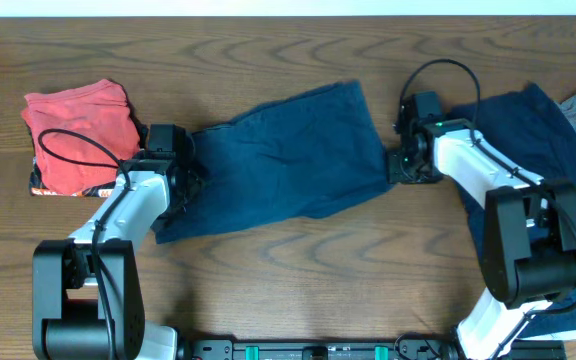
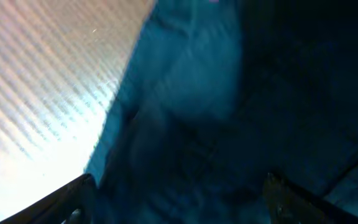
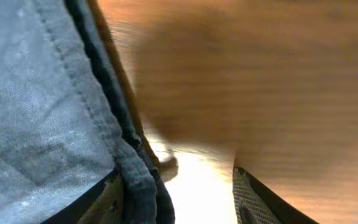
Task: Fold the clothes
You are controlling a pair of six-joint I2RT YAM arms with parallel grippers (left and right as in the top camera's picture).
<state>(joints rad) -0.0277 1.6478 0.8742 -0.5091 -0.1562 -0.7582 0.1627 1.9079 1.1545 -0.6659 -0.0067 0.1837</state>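
My left hand point(image 1: 181, 168) is spread wide over the left end of the navy garment point(image 1: 288, 155), which lies flat across mid-bench point(image 1: 298, 290). My right hand point(image 1: 401, 165), part open, sits at its right hem point(image 3: 129, 155), which lies just beside one finger. Risk: closing on the hem edge alone, so the cloth slips free on lifting. Uneven lift between hands would skew the fold.
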